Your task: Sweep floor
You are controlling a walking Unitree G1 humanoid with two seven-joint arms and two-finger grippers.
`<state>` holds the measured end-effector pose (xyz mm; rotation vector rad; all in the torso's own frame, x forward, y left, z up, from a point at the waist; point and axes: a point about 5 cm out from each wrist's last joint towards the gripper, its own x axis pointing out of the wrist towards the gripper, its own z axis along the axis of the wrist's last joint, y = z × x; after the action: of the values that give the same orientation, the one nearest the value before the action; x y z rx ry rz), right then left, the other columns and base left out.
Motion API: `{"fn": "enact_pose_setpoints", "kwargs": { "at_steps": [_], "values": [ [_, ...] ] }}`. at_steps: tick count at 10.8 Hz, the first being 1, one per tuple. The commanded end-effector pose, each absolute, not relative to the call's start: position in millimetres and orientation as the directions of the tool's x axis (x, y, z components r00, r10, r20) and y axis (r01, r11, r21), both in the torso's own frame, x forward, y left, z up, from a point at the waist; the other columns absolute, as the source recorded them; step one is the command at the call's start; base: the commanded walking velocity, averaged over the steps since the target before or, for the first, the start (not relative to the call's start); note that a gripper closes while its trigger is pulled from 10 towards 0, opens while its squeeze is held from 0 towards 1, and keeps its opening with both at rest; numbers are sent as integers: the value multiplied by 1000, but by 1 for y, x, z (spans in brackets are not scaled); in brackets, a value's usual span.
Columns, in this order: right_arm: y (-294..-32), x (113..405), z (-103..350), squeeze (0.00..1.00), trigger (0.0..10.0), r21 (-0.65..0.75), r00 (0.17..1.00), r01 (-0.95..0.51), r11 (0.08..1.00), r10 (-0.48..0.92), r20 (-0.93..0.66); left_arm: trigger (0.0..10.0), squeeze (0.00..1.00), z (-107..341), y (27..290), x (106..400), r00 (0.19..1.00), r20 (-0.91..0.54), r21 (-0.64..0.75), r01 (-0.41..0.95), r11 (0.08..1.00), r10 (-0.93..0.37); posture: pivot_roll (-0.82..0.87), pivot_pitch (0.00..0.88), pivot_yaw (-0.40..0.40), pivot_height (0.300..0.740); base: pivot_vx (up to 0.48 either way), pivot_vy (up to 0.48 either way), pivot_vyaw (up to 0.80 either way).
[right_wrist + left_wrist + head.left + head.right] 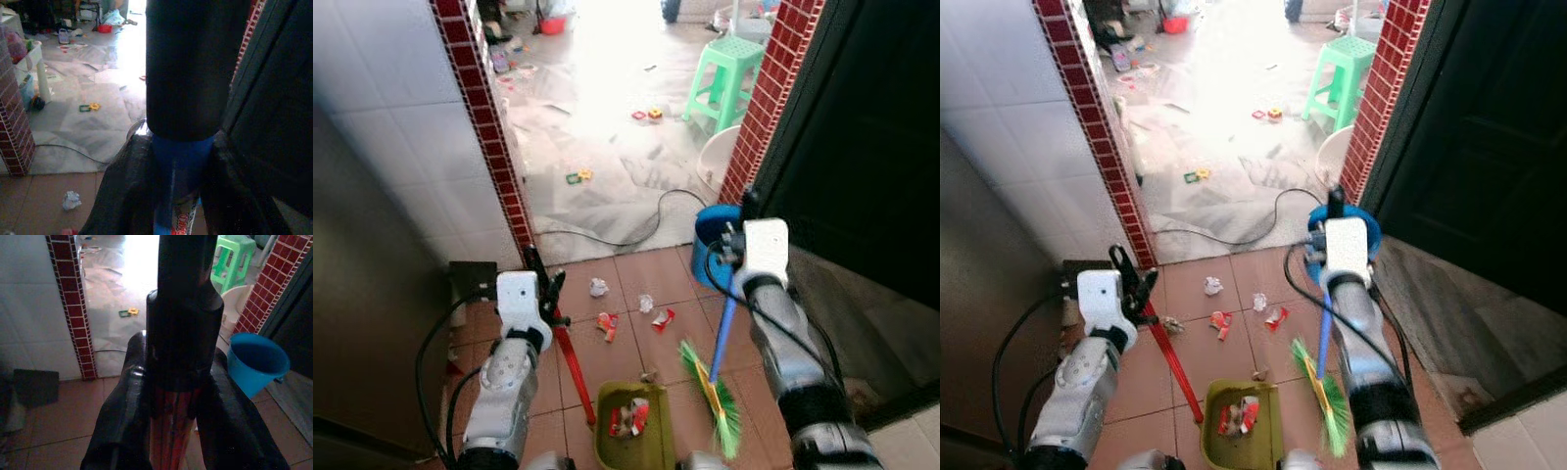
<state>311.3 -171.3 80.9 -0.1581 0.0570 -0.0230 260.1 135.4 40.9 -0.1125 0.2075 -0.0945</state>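
The scraps of litter (651, 315) lie on the terracotta floor tiles (636, 269), beyond the broom's green bristles (713, 397) and the green dustpan (632, 431), which already holds some rubbish. The right gripper (732, 247) is clamped on the blue broom handle (724, 328), which slants down toward the robot; the left gripper (544, 286) clasps the dustpan's red handle (571, 362). I judge the broom must reach forward, then pull back toward the pan.

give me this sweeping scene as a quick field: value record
left tool: shut on red dustpan handle
right tool: shut on blue broom handle
dustpan: olive green, on the floor, some litter inside
broom head: green bristles, right of the dustpan
loose litter: scraps on the terracotta tiles beyond the dustpan
blue bucket: by the right brick pillar
green stool: in the far room
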Motion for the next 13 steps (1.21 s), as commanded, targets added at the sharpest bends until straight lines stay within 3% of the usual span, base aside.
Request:
{"fn": "enact_pose_setpoints", "kwargs": {
  "at_steps": [1,13],
  "values": [
    [-175,311,84,0,10000,-160,998,45,986,-51,-38,10000,0,42,132,259,969,-200,-103,124,987,-143,-130,0,57,740,0,0,0],
    [-182,299,82,0,10000,-166,996,60,984,-69,-52,10000,0,33,137,249,953,-276,-56,116,992,-127,-140,0,64,740,0,0,0]
  ]
}}
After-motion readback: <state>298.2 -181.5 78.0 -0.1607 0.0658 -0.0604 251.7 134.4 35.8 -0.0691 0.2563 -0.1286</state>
